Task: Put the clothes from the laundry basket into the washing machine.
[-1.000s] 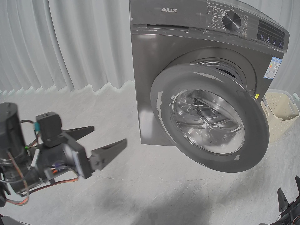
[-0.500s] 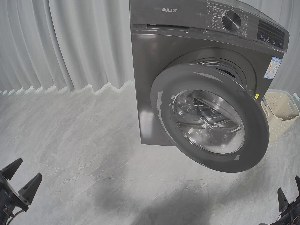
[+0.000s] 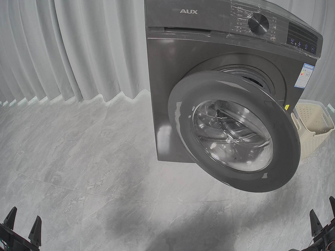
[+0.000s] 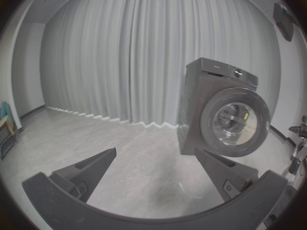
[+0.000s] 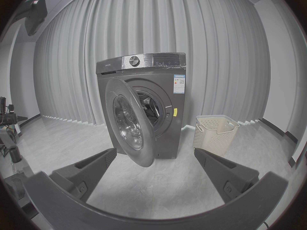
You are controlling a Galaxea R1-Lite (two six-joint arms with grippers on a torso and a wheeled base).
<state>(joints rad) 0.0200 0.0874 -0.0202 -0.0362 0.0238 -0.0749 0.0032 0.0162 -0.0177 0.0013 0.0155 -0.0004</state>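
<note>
A pale pleated curtain [image 3: 69, 42] hung across the upper left of the head view and reached the floor [image 3: 104, 164], its hem forming a zigzag edge. The floor was grey, marble-patterned tile, with a thin seam crossing the lower half of the frame. In the right wrist view a plain white wall [image 5: 278, 64] met the curtain's end, with a dark skirting board [image 5: 275, 127] along its foot. The robot's own dark head camera showed high in the view.

Dark grey washing machine [image 3: 167, 70], cream perforated laundry basket [image 3: 314, 122], grey marbled floor [image 3: 87, 157], white curtain [image 3: 69, 35]
</note>
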